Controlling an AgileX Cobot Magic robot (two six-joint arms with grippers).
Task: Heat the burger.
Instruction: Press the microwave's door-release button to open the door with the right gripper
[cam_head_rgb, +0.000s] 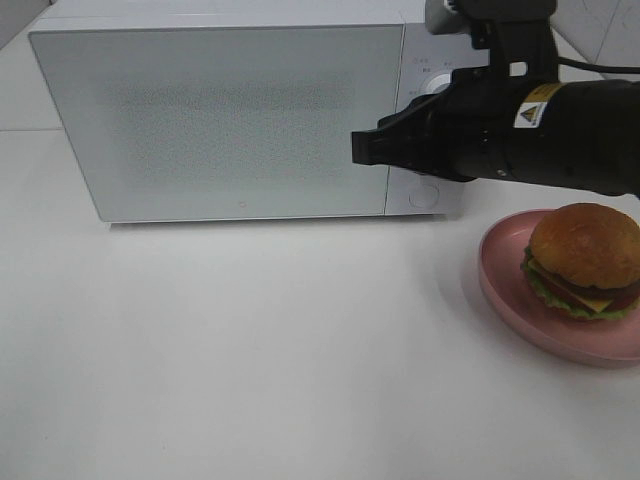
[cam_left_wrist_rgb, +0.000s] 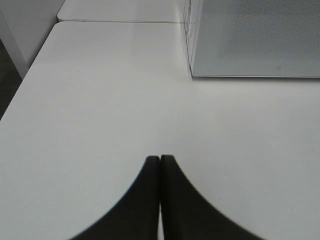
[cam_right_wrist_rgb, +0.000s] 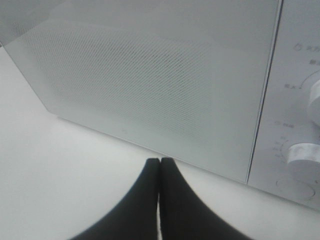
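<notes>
The right tool (cam_head_rgb: 362, 147) is clenched on nothing, in front of the microwave (cam_head_rgb: 425, 195), at its closed door (cam_head_rgb: 220, 120) beside the dials (cam_right_wrist_rgb: 305, 155). The left tool (cam_left_wrist_rgb: 160, 159), also clenched and empty, hangs over the worktop (cam_head_rgb: 250, 350) near the microwave's other front corner. The burger (cam_head_rgb: 585, 258) sits on a pink plate (cam_head_rgb: 505, 285) before the microwave's dial end.

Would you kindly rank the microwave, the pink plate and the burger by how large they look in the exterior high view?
1. microwave
2. pink plate, partly cut off by the frame edge
3. burger
</notes>
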